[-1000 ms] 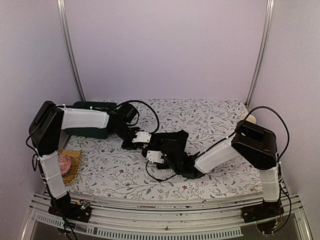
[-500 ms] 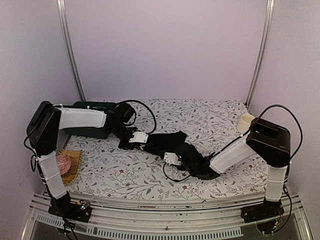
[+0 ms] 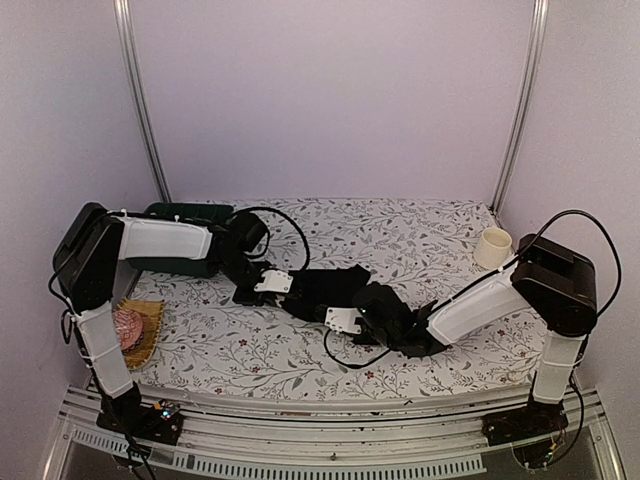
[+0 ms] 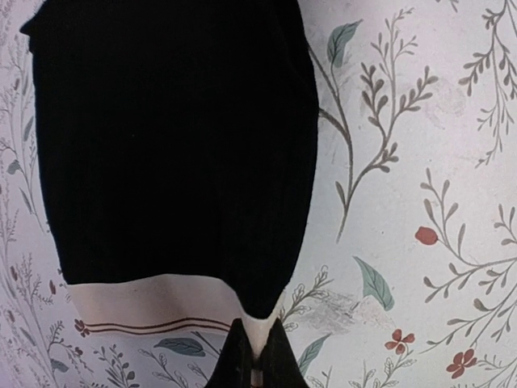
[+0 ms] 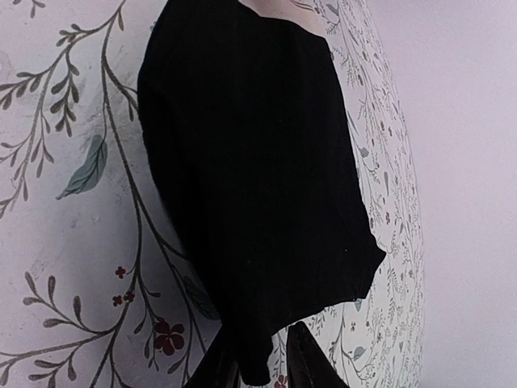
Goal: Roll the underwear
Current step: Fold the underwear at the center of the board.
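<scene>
One piece of underwear (image 3: 335, 283) lies stretched on the flowered table between my two grippers. It is black with a cream waistband (image 4: 145, 299) that carries thin brown lines. My left gripper (image 3: 293, 293) is at its left end, and in the left wrist view it (image 4: 257, 356) is shut on a corner of the waistband. My right gripper (image 3: 358, 300) is at the right end. In the right wrist view its fingers (image 5: 262, 365) are drawn in close around a hanging black corner of the underwear (image 5: 250, 162).
A dark green tray (image 3: 185, 212) stands at the back left, partly behind the left arm. A pink knitted ball (image 3: 128, 325) rests on a yellow woven mat (image 3: 150, 330) at the near left. A cream cylinder (image 3: 493, 247) stands at the right edge.
The right gripper has drawn back to the right from over the cloth and narrowed from wide open onto the black corner. The left gripper has shifted slightly left, and the underwear lies more stretched out.
</scene>
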Available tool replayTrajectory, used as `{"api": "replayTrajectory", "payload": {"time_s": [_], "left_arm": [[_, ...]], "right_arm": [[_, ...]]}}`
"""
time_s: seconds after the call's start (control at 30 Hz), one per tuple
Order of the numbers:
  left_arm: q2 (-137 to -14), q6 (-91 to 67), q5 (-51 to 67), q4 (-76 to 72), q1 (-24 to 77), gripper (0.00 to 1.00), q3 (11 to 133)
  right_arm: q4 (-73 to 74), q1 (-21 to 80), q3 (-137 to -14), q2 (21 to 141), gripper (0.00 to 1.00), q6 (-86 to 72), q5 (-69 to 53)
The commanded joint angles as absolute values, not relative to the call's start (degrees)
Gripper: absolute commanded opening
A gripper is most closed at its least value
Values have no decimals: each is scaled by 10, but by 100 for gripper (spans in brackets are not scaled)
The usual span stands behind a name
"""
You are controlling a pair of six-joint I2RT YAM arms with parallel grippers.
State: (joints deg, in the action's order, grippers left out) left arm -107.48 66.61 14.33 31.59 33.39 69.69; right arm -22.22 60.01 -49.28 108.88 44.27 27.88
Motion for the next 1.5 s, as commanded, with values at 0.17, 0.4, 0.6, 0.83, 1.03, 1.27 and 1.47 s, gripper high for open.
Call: {"api": "replayTrajectory", "payload": {"time_s": [0.17,0.4,0.6,0.83,1.03,1.27,1.47], "left_arm": [[-1059,676,155,318,324,2,687],[-1037,686,154,301,324,3,651],[-1005,685,150,285,326,8,606],[-951,680,181,284,326,16,553],[-959,666,194,312,319,18,592],[-1005,657,207,341,289,1,658],[-1033,650,217,348,279,0,685]], "right_arm": [[-187,603,-500,1100,3,425,241],[-144,603,-512,1079,2,389,202],[-68,607,-519,1027,2,314,156],[-6,610,-546,1010,2,253,112],[39,594,-607,1041,2,242,113],[60,554,-651,1070,2,236,117],[65,523,-671,1088,2,222,107]]}}
